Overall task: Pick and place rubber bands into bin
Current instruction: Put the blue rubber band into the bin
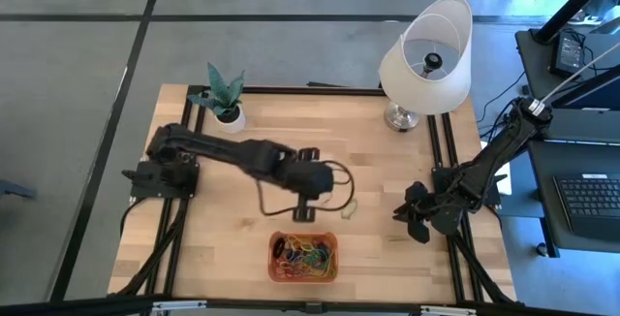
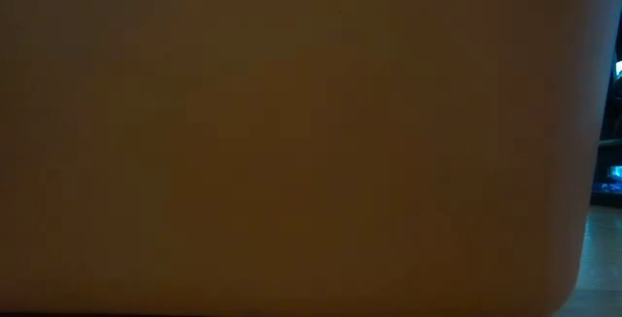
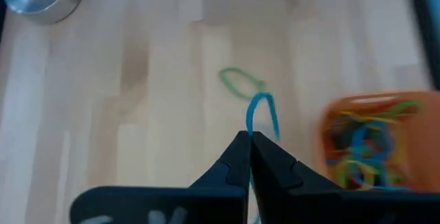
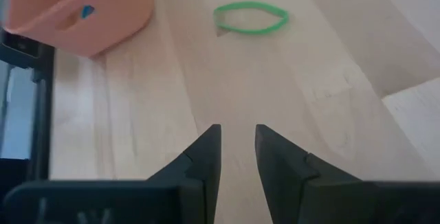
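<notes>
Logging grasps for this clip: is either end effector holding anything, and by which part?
The left end effector pinches a blue rubber band by one end of its loop. The right end effector holds nothing.

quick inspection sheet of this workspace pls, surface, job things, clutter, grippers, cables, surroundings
surface: light wooden table in a black frame.
job's things: small orange plastic bin near the front edge, holding many coloured rubber bands; one green rubber band lies loose on the wood; a blue rubber band is pinched.
clutter: white lamp and potted plant at the back.
grippers: left gripper shut on the blue band, beside the bin; right gripper open, empty, at the table's right edge.
cables: black cable loops on the left arm.
surroundings: grey floor, laptop at the right; low view blocked.
</notes>
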